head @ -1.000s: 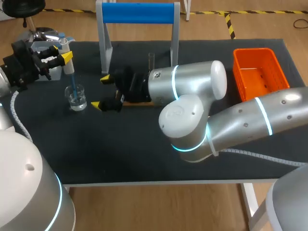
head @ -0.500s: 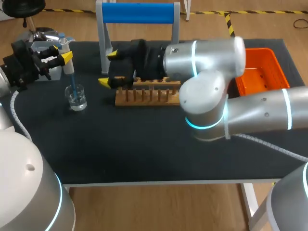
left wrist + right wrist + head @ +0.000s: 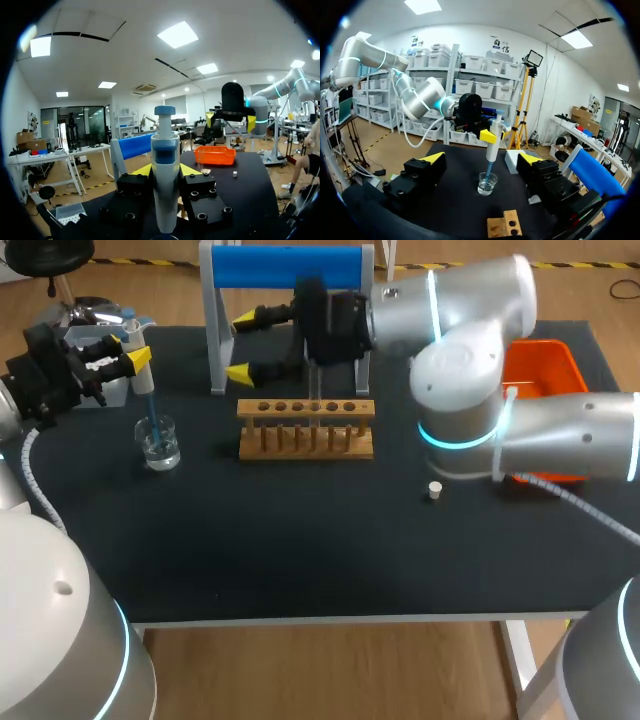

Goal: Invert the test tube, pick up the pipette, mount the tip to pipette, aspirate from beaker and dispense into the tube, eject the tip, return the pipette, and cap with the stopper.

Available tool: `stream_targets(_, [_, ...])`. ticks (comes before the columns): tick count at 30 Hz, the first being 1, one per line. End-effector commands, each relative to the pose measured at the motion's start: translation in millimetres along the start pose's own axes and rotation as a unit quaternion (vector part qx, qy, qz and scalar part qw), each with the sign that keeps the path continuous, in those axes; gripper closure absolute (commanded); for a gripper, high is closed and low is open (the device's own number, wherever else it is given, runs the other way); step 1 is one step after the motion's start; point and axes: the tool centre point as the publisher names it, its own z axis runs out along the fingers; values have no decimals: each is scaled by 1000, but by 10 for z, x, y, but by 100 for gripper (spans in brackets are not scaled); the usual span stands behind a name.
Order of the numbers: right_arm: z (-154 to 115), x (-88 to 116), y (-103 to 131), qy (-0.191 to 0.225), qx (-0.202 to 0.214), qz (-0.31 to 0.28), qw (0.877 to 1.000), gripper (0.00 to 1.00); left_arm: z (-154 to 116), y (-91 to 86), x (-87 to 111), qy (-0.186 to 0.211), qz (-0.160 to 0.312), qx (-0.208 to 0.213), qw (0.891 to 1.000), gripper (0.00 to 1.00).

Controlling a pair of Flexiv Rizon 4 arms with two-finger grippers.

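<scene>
The left tool was clamped on the pipette, with a yellow tip pressed to each side of its body. The pipette's tip dipped into the beaker beneath. The right tool hung wide open and empty, with the wooden rack below it. The white stopper lay on the table, to the right of the right tool.

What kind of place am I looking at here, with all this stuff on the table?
Probably a robotics lab's mock chemistry bench: the left gripper holds a pipette down into a beaker, with a wooden test-tube rack nearby.
</scene>
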Motion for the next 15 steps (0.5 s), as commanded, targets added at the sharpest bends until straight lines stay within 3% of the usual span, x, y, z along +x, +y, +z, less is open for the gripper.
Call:
stream_targets(1, [-1, -111, 105, 157, 8, -9, 987, 60, 5, 5, 5, -1, 0, 1, 1000, 100])
stream_targets(3, [26, -139, 154, 165, 4, -14, 986, 76, 5, 5, 5, -1, 0, 1, 1000, 100])
stream_targets(5, [52, -169, 203, 167, 3, -17, 986, 100, 5, 5, 5, -1, 0, 1, 1000, 100])
stream_targets(12, [185, -264, 331, 192, -11, -17, 981, 100, 5, 5, 5, -1, 0, 1, 1000, 100])
stream_targets(15, [226, -300, 404, 199, -36, -5, 979, 100, 5, 5, 5, -1, 0, 1, 1000, 100])
